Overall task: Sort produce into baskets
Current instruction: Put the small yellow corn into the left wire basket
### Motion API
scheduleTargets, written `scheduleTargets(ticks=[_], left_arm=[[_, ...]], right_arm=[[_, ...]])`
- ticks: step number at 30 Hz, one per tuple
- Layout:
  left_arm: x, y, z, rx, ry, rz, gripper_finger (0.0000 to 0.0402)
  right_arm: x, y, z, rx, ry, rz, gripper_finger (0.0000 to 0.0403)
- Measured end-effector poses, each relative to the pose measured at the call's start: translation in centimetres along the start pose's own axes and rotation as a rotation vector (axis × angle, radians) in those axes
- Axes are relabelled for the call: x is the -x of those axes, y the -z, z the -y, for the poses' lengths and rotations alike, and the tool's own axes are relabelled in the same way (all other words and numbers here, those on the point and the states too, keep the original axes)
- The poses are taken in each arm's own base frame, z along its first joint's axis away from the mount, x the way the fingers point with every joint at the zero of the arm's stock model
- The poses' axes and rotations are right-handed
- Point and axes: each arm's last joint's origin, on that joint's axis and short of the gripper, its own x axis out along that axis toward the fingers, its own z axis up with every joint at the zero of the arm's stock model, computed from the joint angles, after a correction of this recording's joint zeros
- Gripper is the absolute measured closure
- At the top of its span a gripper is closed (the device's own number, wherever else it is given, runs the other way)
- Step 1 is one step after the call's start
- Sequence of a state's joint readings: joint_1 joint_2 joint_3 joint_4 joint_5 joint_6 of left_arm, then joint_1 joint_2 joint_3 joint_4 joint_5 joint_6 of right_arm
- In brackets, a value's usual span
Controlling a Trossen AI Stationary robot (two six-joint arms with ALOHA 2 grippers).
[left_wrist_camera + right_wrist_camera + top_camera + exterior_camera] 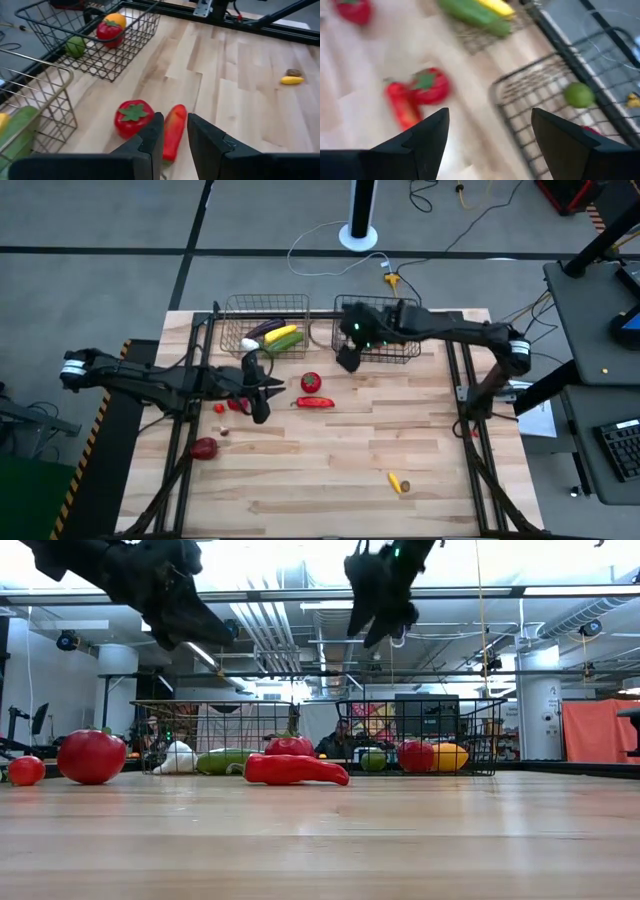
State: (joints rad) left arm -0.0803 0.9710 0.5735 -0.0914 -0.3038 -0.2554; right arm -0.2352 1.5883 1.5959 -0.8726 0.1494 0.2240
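A red tomato (311, 382) and a long red pepper (315, 403) lie on the wooden table in front of two wire baskets. The copper basket (228, 315) holds an eggplant, corn and a cucumber (283, 338). The dark basket (107, 70) holds a green fruit (76, 46), a tomato and an orange. My left gripper (175, 122) hovers left of the tomato, its fingers a narrow gap apart with nothing between them. My right gripper (490, 117) hangs wide open and empty, high over the dark basket's near left corner (345, 360).
Two small red tomatoes (228, 407) and a bigger red piece (204, 447) lie near the table's left side. A yellow piece (397, 482) lies toward the near right. The table's middle and near part is bare wood. Black frame rails run along both sides.
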Motion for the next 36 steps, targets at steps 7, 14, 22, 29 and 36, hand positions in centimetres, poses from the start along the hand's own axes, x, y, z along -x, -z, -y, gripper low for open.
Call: scheduleTargets(ticks=[7,14,22,29,36], left_arm=[[0.2,0.2,0.7,0.008,0.034,-0.003,0.0332],[0.2,0.2,0.9,0.03,0.04,-0.005,0.0332],[-0.3,0.6,1.0,0.024,0.032,-0.029,0.0332],[-1.2,1.1,1.2,0.018,0.02,-0.07,0.0332],[-1.4,0.1,1.5,-0.034,0.033,-0.021,0.0332]], right_arm=[[1.7,3.1,-6.1,0.064,-0.081,-0.114,0.0129],[2.2,7.2,-11.3,0.109,-0.098,-0.266,0.0133],[3.5,11.3,-14.4,0.035,-0.096,-0.438,0.0133],[4.1,14.4,-16.1,-0.065,-0.07,-0.529,0.0138],[2.8,18.5,-17.1,-0.182,-0.006,-0.704,0.0131]])
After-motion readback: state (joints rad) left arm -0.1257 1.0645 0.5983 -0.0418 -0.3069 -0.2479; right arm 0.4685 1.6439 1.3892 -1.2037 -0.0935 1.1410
